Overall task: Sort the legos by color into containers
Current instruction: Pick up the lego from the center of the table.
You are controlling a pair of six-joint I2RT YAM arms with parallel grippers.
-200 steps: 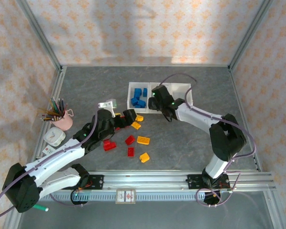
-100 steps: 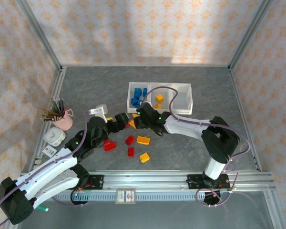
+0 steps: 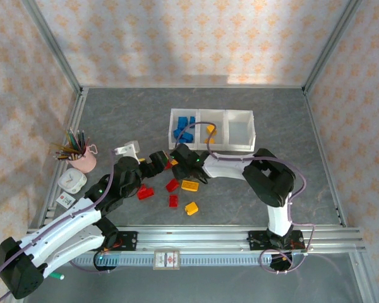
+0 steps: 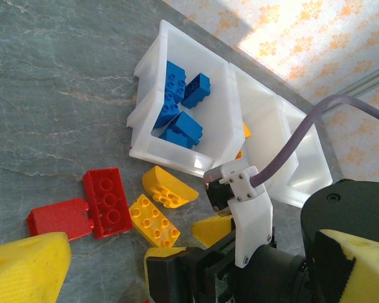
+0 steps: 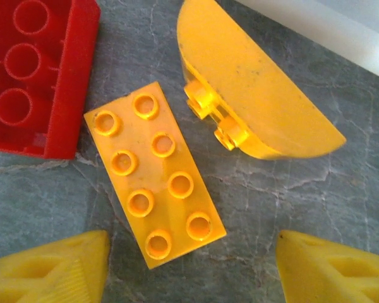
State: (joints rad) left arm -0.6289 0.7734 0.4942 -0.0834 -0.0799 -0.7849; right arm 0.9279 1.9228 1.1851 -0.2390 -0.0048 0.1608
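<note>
My right gripper point(image 5: 192, 271) is open and hovers low over a yellow eight-stud lego point(image 5: 155, 173). The brick's near end lies between the yellow fingertips point(image 5: 50, 268) without touching them. A yellow half-round lego point(image 5: 252, 104) and a red lego point(image 5: 38, 76) lie just beyond it. From above, my right gripper point(image 3: 177, 158) is beside my left gripper point(image 3: 156, 160), which is open and holds nothing. The containers point(image 3: 240, 148) stand behind them. Blue legos point(image 4: 180, 107) fill the left bin, and two yellow ones lie in the middle bin.
Loose red legos point(image 3: 145, 192) and yellow legos point(image 3: 189, 185) lie on the grey table in front of both grippers. A pink pencil cup point(image 3: 82, 159) and a small white object point(image 3: 71, 182) stand at the left edge. A metal rail point(image 3: 240, 237) runs along the near side.
My right arm has swung from the middle bin down and to the left, and now hangs over the loose yellow bricks. My left arm has drawn back slightly toward the left.
</note>
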